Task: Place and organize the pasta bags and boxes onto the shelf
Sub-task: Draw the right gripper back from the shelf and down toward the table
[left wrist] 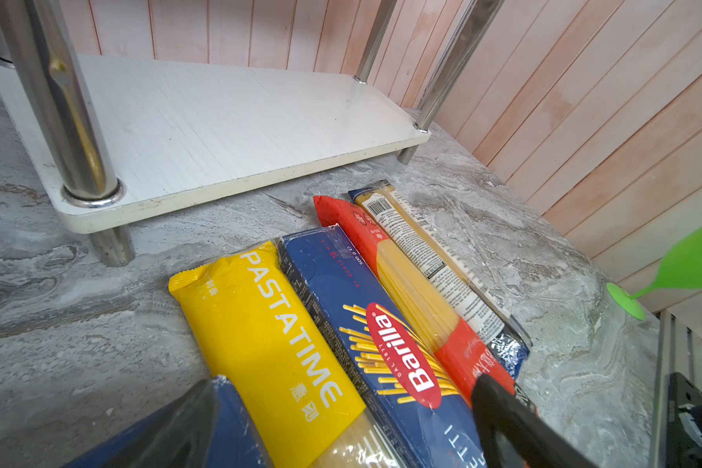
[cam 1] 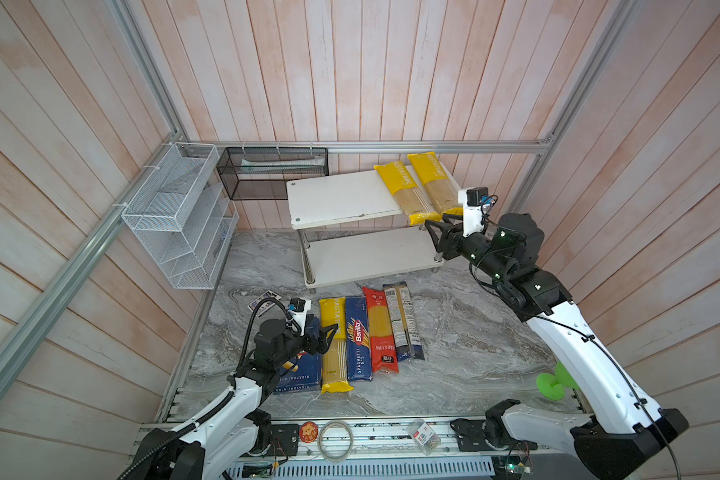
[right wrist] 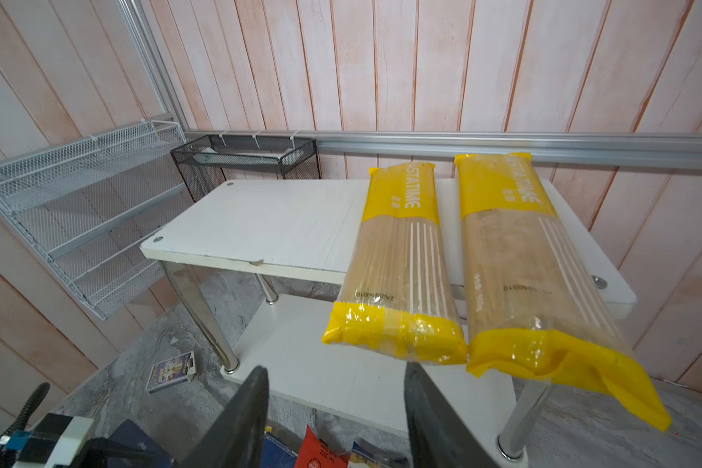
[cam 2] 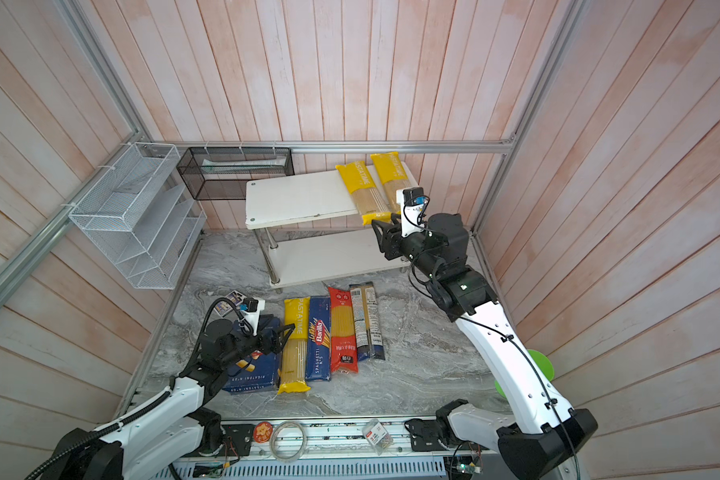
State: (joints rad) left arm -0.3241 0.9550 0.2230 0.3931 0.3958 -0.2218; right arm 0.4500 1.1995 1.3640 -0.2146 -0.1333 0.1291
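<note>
The shelf (cam 1: 341, 199) stands at the back, and its lower board (left wrist: 228, 125) is bare. Two yellow bags (right wrist: 398, 259) (right wrist: 527, 263) lie side by side on the right of its top board, their near ends overhanging the front edge. My right gripper (cam 1: 436, 221) (right wrist: 335, 370) is open just in front of those ends, holding nothing. On the table lie a wide Barilla box (cam 1: 298, 370), a yellow bag (cam 1: 334, 345), a spaghetti box (cam 1: 358, 345), a red bag (cam 1: 381, 332) and a dark blue bag (cam 1: 404, 320). My left gripper (cam 1: 329, 337) (left wrist: 347, 385) hangs open over the yellow bag and the spaghetti box.
A white wire rack (cam 1: 179, 216) and a black mesh basket (cam 1: 273, 170) hang on the back left walls. A small card box (cam 1: 265, 301) lies left of the row, and a green plastic goblet (cam 1: 555, 382) at the right. A tape roll (cam 1: 335, 440) sits on the front rail.
</note>
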